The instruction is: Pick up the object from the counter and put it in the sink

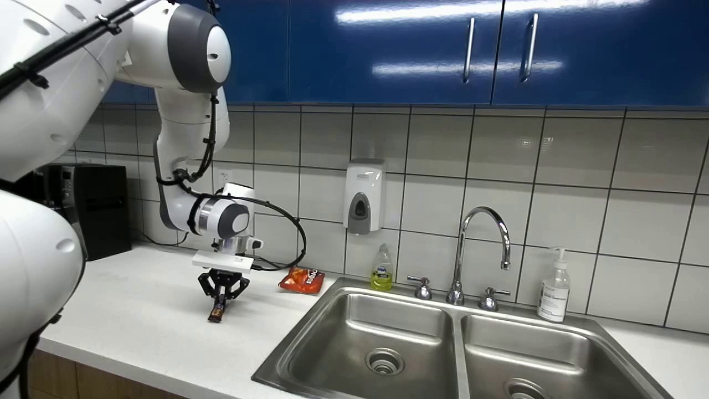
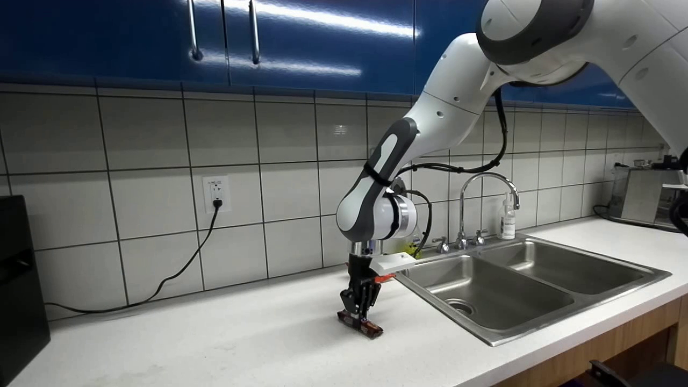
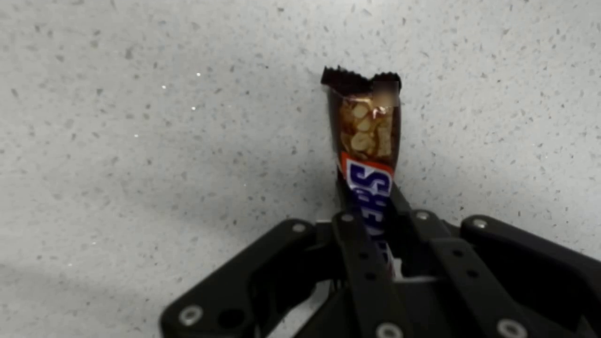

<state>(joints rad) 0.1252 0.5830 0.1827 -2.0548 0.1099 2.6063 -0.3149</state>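
So, my jaws pinch the slim brown-wrapped candy bar across its narrow width, presumably for a steady carry. It's on or barely above the long smooth white table, near but outside the double-basin steel sink; can't tell which.

Your Franka Panda arm stands bent at the elbow, its wrist above the Snickers bar in both exterior views; your Robotiq gripper points down onto it, both black fingers closed in against the bar's long sides.
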